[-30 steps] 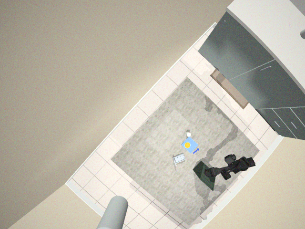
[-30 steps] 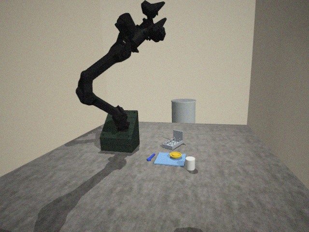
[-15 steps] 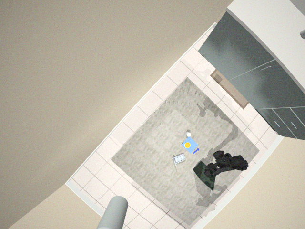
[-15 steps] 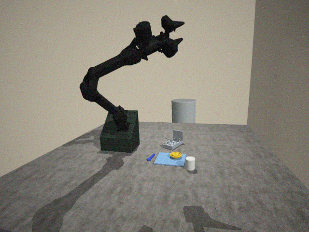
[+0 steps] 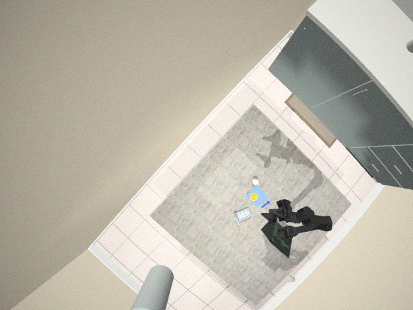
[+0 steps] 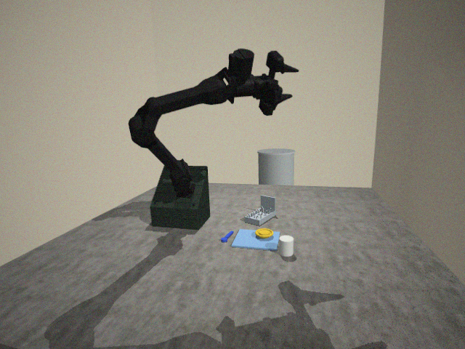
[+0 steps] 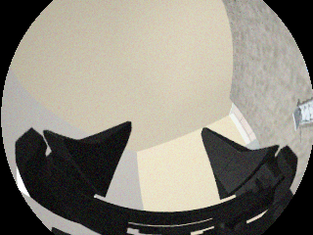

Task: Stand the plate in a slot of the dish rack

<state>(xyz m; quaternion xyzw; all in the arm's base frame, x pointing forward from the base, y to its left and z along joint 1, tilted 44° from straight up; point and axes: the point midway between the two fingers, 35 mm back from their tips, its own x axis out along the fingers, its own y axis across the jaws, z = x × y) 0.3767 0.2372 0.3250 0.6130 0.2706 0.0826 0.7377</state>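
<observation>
Grey mottled table (image 6: 338,233) under beige walls: our gripper (image 6: 285,83) hangs high, the plate (image 6: 264,233) far below it.

We see the yellow plate lying flat on a blue mat (image 6: 251,240) at mid-frame in the exterior view, with the dish rack (image 6: 260,213) just behind it, a white cup (image 6: 285,245) touching the mat's right corner and a blue tool (image 6: 227,236) off its left edge. Our jaws stand wide apart with nothing between them, fingertips pointing toward the right of the frame rather than down. The plate sits well below and slightly left of the jaws, so we judge the coming move to be a wrist pitch downward and a long descent. From the top view the plate (image 5: 253,196) lies up and left of the gripper (image 5: 270,216); being round, it offers no long axis to align with.
</observation>
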